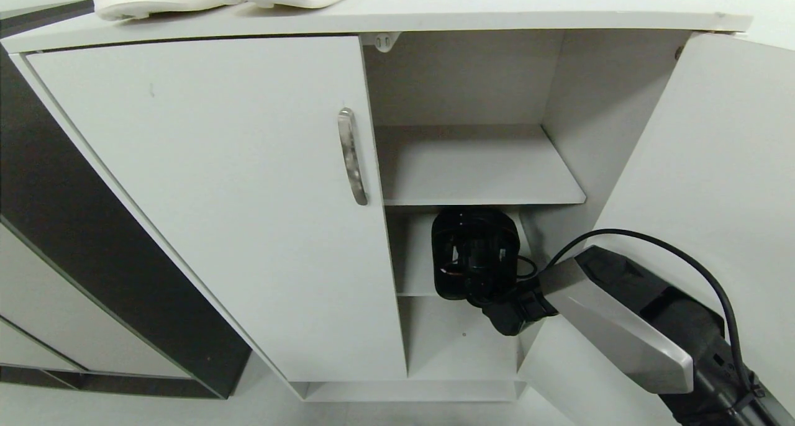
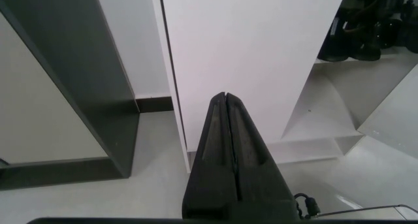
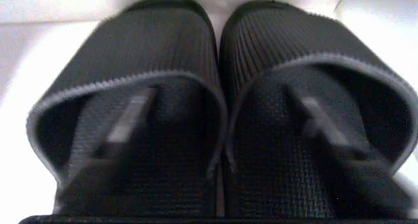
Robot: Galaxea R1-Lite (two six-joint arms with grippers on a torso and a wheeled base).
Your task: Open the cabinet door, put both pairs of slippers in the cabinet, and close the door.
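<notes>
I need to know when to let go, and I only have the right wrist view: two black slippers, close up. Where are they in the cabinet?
Observer: In the head view, the black slippers are at the end of the right arm. They are inside the open right half of the cabinet, below the upper shelf.
Operator: Is the other door open too?
Observer: No, the left door is closed.
Operator: And the left claw?
Observer: The left claw is shut and holds nothing. It is in front of that closed door.
</notes>
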